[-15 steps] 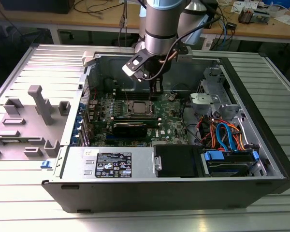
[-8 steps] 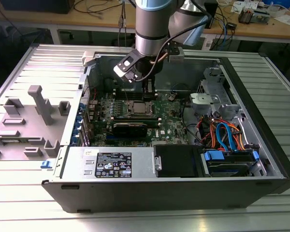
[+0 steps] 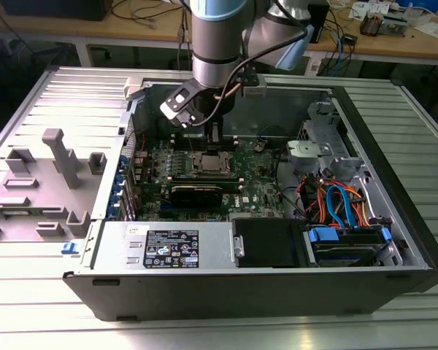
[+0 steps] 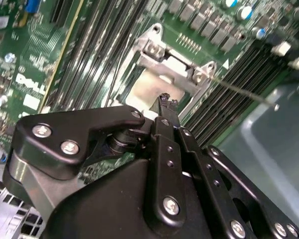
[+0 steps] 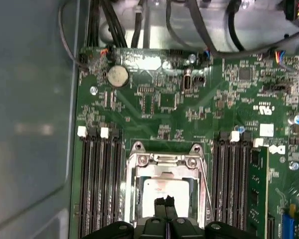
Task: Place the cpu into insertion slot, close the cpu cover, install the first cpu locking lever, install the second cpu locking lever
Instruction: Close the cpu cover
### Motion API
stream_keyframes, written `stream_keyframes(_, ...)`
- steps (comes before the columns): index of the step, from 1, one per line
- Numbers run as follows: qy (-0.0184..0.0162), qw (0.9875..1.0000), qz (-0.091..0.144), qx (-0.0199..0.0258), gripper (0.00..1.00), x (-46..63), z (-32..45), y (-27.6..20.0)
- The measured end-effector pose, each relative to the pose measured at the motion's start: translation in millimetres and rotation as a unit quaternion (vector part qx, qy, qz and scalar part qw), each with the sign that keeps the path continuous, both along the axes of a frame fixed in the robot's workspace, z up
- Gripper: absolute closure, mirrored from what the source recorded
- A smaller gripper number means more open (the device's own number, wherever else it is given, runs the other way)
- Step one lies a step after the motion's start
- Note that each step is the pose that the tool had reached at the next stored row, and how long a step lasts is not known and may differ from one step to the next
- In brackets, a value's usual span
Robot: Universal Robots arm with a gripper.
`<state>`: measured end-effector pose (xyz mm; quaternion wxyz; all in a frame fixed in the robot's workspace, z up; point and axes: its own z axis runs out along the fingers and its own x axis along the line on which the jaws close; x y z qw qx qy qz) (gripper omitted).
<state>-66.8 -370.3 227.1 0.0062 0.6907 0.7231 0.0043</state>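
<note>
Case (image 3: 277,286): open tower lying on its side, with the board facing up. It is the nearest thing to where I stand.
Cpu (image 5: 154,188): dull silver top, seated in the insertion slot (image 3: 208,162) at mid-board. It shows through the window of the cpu cover (image 5: 164,160), which looks to lie flat over it.
Locking lever (image 4: 241,90): thin wire rod running off from a corner of the cover. By my judgement it is unlatched.
Risk, lever: a push landing off the wire could let it slip or spring away and scrape the board.
Risk, cover: force on the frame or chip instead of the lever could shift the chip or bend the contacts beneath it.
Risk, neighbours: memory slots (image 5: 97,184) flank the socket closely on both sides, so a sideways drift would strike them.
Gripper (image 5: 164,201): fingertips pinched together with nothing between them, poised over the chip's edge. I cannot tell whether they touch it.
Arm (image 3: 217,44): drops almost straight down into the case from the far side, wrist aimed at the socket.
</note>
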Motion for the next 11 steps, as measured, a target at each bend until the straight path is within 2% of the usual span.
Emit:
stream_keyframes(1, 0.0, 1.0, 0.0, 0.0, 0.89, -6.3, -2.3, 0.0)
stream_keyframes(4, 0.0, 1.0, 0.0, 0.0001, 0.89, -13.5, -6.5, 0.1)
stream_keyframes(11, 0.0001, 1.0, 0.0, 0.0, 0.89, -16.5, -20.0, 0.0)
